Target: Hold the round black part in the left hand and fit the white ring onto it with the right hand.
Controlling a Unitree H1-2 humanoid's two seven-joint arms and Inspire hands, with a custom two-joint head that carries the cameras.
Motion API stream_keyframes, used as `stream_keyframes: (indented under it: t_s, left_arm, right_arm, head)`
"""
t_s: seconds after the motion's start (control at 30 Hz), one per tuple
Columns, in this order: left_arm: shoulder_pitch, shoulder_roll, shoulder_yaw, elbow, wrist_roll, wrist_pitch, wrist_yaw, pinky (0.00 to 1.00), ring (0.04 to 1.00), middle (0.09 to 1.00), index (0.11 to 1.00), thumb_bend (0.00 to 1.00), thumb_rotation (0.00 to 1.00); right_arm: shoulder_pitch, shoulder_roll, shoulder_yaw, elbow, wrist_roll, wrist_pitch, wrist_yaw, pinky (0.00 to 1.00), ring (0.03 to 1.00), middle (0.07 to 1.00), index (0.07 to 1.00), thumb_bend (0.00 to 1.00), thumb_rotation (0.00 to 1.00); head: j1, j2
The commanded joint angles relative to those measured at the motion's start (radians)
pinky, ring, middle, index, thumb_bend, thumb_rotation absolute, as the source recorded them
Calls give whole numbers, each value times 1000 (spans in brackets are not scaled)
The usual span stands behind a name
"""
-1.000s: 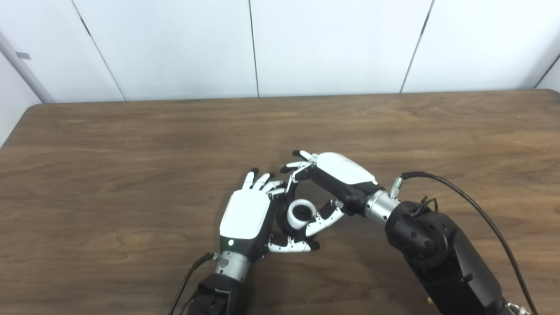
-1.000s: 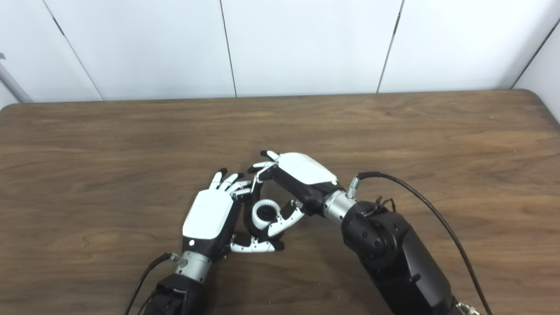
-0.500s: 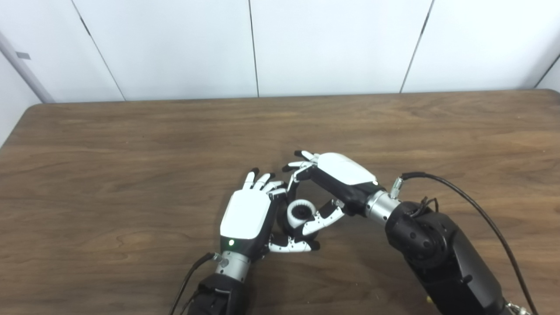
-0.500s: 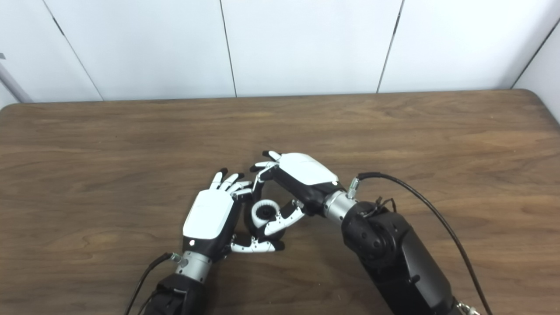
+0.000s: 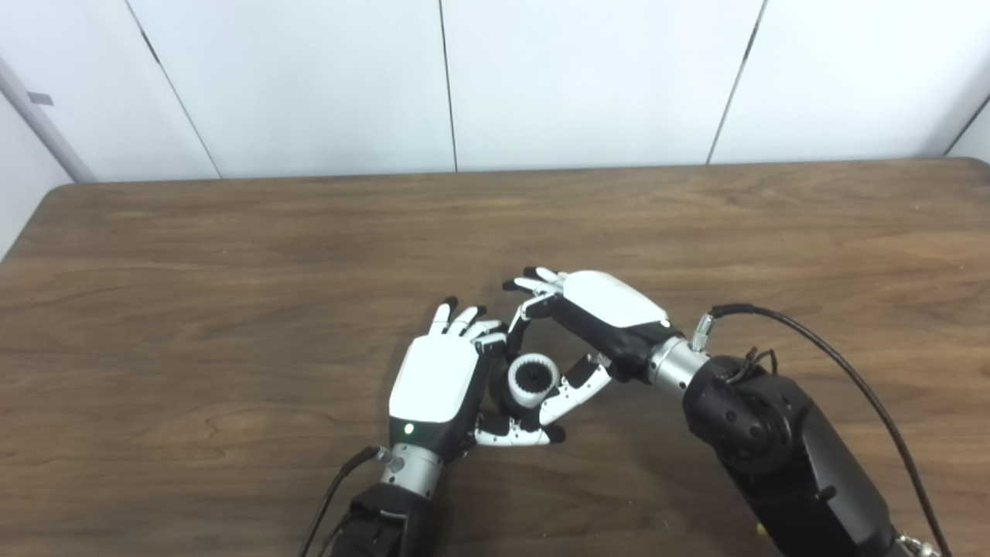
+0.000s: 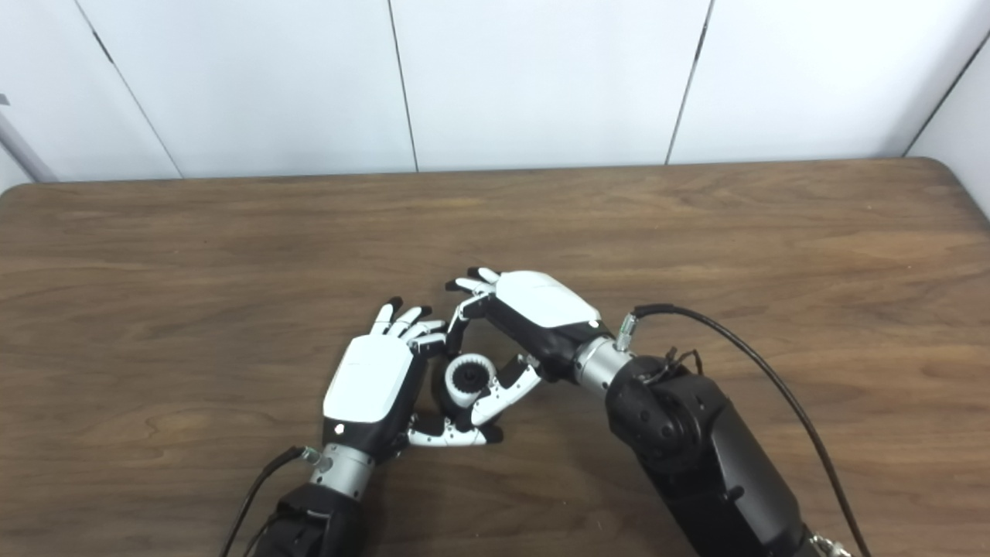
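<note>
My left hand (image 5: pixel 435 379) lies back-up on the table, fingers and thumb curled around the round black part (image 5: pixel 535 377). The part's dark toothed centre shows, through the white ring (image 5: pixel 519 394) sitting on top of it. My right hand (image 5: pixel 607 309) reaches in from the right. Its thumb (image 5: pixel 571 391) rests against the ring's right side and one finger (image 5: pixel 517 326) comes down at its far side; the other fingers point away. The same group shows in the right eye view, with the ring (image 6: pixel 456 393) between both hands.
The brown wooden table (image 5: pixel 232 263) carries nothing else in view. A black cable (image 5: pixel 835 363) loops off my right forearm. White wall panels stand behind the table's far edge.
The white ring has gone from tilted to level and sits a little lower on the black part. My right hand's spread fingers have drawn closer together. The left hand has not moved.
</note>
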Motion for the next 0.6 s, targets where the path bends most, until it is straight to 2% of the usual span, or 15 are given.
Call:
stream_keyframes:
  t_s: [0.0, 0.37, 0.57]
  left_arm:
    - [15, 7, -18, 29, 14, 8, -57, 1000, 901, 781, 483, 525, 56]
    - [14, 12, -8, 34, -1, 1, -53, 1000, 902, 785, 482, 525, 56]
    - [14, 16, -2, 36, -9, -8, -44, 1000, 896, 783, 482, 525, 55]
  right_arm:
    - [-32, -4, -18, -32, 8, -14, -11, 1000, 1000, 938, 646, 985, 338]
    - [-40, -18, -57, -42, 14, 4, -7, 1000, 1000, 934, 641, 963, 321]
    - [-41, -31, -99, -52, 39, 4, -22, 1000, 1000, 910, 639, 974, 304]
  head:
    - [1, 1]
    - [-10, 2]
    - [-14, 0]
